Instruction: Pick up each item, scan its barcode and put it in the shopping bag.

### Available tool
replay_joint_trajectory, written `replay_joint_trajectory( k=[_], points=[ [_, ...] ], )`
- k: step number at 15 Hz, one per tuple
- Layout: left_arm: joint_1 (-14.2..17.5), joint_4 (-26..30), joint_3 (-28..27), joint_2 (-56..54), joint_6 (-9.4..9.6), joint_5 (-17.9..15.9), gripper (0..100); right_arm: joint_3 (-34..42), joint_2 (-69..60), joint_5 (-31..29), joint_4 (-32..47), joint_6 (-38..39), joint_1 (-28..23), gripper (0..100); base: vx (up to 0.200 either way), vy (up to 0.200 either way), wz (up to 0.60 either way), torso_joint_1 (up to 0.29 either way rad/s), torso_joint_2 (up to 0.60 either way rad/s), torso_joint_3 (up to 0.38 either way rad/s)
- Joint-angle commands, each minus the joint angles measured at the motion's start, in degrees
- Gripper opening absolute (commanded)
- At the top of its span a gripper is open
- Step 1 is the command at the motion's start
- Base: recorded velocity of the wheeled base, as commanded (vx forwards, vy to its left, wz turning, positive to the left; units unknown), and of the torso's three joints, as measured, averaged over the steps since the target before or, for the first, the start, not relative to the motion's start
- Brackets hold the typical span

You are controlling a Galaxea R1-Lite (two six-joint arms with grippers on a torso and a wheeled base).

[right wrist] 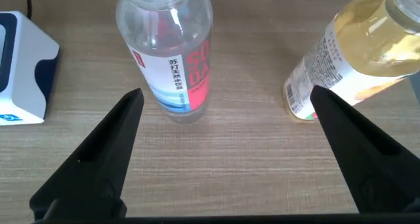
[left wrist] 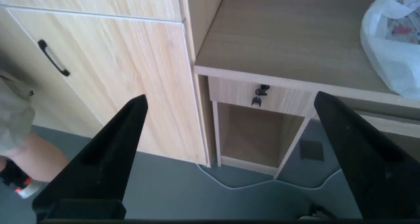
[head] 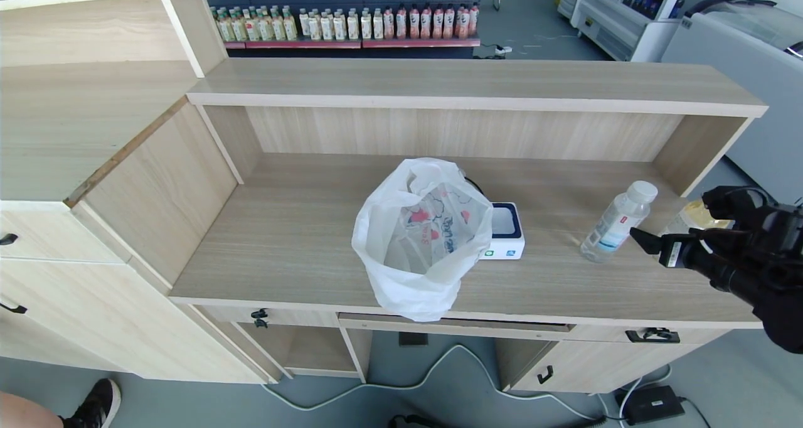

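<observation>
pale wood shop counter (head: 282, 246) with shopping bag (head: 423, 240), scanner (head: 507, 233), clear bottle (head: 616, 224), yellow bottle (head: 690, 218); both jaws apart

Wooden counter (head: 301, 227), grey floor (head: 188, 403) (shelves (head: 301, 44) behind)

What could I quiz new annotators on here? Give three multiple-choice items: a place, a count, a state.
1. Where is the scanner?
A. Just right of the shopping bag.
B. On the top shelf.
C. On the floor.
2. How many bottles stand on the counter?
A. One.
B. Two.
C. Four.
3. What state is the right gripper in?
A. Shut on the shopping bag.
B. Open, empty.
C. Shut, empty.
Answers: 1 A, it sits beside the bag; 2 B, a clear bottle and a yellow-drink bottle; 3 B, its fingers stand wide apart, gripping nothing.
</observation>
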Motion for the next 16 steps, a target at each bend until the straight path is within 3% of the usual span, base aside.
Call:
replay_joint_trajectory(
  k=[1,8,16],
  points=[
    [0.0,-0.01,0.0,-0.02,0.0,0.03,100,-2.03,3.32,0.04,-0.31,0.03,2.07,100,0.0,0.0,0.0,0.0,0.0,0.0],
    [0.0,-0.01,0.0,-0.02,0.0,0.03,100,-8.98,7.1,-0.05,-0.22,0.47,5.32,100,0.0,0.0,0.0,0.0,0.0,0.0],
    [0.0,-0.01,0.0,-0.02,0.0,0.03,100,-11.79,11.41,-0.31,-0.31,-0.06,5.76,100,0.0,0.0,0.0,0.0,0.0,0.0]
  ],
)
